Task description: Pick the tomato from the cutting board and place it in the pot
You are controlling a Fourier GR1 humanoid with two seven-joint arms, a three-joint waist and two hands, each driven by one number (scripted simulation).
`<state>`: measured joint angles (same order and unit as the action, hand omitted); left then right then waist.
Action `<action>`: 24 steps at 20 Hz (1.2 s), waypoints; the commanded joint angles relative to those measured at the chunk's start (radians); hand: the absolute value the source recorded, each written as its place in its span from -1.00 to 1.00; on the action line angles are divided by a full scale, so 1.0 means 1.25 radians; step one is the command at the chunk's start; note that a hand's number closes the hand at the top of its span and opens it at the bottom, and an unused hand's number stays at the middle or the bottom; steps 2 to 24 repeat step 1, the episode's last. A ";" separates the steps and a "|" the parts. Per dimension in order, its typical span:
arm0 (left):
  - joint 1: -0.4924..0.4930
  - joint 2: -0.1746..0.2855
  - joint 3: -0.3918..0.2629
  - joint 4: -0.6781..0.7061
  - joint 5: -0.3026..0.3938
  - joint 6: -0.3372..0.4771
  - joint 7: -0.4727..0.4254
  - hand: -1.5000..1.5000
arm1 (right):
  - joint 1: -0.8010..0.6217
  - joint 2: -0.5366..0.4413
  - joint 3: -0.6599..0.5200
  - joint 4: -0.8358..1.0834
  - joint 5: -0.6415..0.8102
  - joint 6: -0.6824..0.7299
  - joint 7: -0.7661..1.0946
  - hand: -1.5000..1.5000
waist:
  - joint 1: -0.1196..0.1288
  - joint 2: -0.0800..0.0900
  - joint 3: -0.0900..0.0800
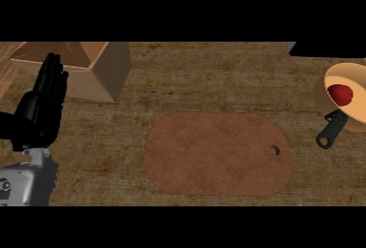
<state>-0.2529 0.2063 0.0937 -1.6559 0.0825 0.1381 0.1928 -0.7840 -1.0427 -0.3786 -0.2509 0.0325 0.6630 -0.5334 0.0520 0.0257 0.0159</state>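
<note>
L hand (39,104) at left edge, fingers straight up; tomato (341,94) in pot (352,71), handle (333,130) pointing down-left.

You can read no text, label, brand, number or sign anywhere in the head view. The cutting board (214,155), the pot (358,77), the cardboard box (107,72) and the tabletop (214,82) all show plain surfaces to you. The only possible marking is a small dark patch on the left forearm (25,181) at the view's lower left edge, and it is too small to make out.
</note>
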 commanded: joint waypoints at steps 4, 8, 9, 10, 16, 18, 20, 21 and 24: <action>0.020 -0.009 -0.007 0.013 0.014 -0.010 0.024 0.00 | 0.016 -0.014 -0.008 0.009 -0.010 0.113 -0.083 -1.00 | 0.007 0.005 -0.003; 0.020 -0.009 -0.007 0.013 0.014 -0.010 0.024 0.00 | 0.016 -0.014 -0.008 0.009 -0.010 0.113 -0.083 -1.00 | 0.007 0.005 -0.003; 0.020 -0.009 -0.007 0.013 0.014 -0.010 0.024 0.00 | 0.016 -0.014 -0.008 0.009 -0.010 0.113 -0.083 -1.00 | 0.007 0.005 -0.003; 0.020 -0.009 -0.007 0.013 0.014 -0.010 0.024 0.00 | 0.016 -0.014 -0.008 0.009 -0.010 0.113 -0.083 -1.00 | 0.007 0.005 -0.003; 0.020 -0.009 -0.007 0.013 0.014 -0.010 0.024 0.00 | 0.016 -0.014 -0.008 0.009 -0.010 0.113 -0.083 -1.00 | 0.007 0.005 -0.003; 0.020 -0.009 -0.007 0.013 0.014 -0.010 0.024 0.00 | 0.016 -0.014 -0.008 0.009 -0.010 0.113 -0.083 -1.00 | 0.007 0.005 -0.003; 0.020 -0.009 -0.007 0.013 0.014 -0.010 0.024 0.00 | 0.016 -0.014 -0.008 0.009 -0.010 0.113 -0.083 -1.00 | 0.007 0.005 -0.003; 0.020 -0.009 -0.007 0.013 0.014 -0.010 0.024 0.00 | 0.016 -0.014 -0.008 0.009 -0.010 0.113 -0.083 -1.00 | 0.007 0.005 -0.003; 0.020 -0.009 -0.007 0.013 0.014 -0.010 0.024 0.00 | 0.016 -0.014 -0.008 0.009 -0.010 0.113 -0.083 -1.00 | 0.007 0.005 -0.003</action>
